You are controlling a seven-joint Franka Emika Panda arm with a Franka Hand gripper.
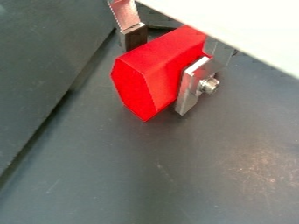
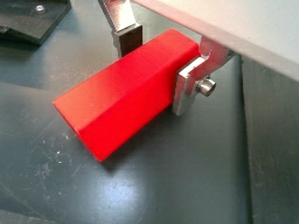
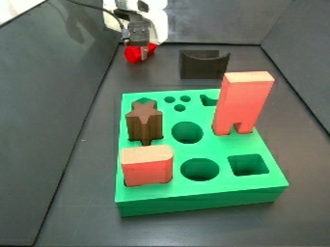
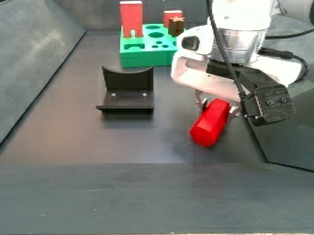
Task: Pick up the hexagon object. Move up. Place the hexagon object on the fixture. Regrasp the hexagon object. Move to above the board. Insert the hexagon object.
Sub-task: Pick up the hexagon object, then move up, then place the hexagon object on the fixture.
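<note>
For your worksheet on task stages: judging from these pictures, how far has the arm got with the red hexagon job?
Early stage. The gripper is shut on the hexagon object, which looks low by the floor in a side view, so the pick is done or underway. Nothing rests on the fixture, and the board with its salmon blocks and brown peg is away from the gripper. Left: placing on the fixture, regrasping, moving over the board, inserting.

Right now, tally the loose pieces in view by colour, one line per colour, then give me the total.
Red: 1, the hexagon object, between the fingers of the gripper.
Salmon-pink: 2, the tall block and the short block, both standing in the board.
Brown: 1, the star peg, in the board.
Total: 4
</note>
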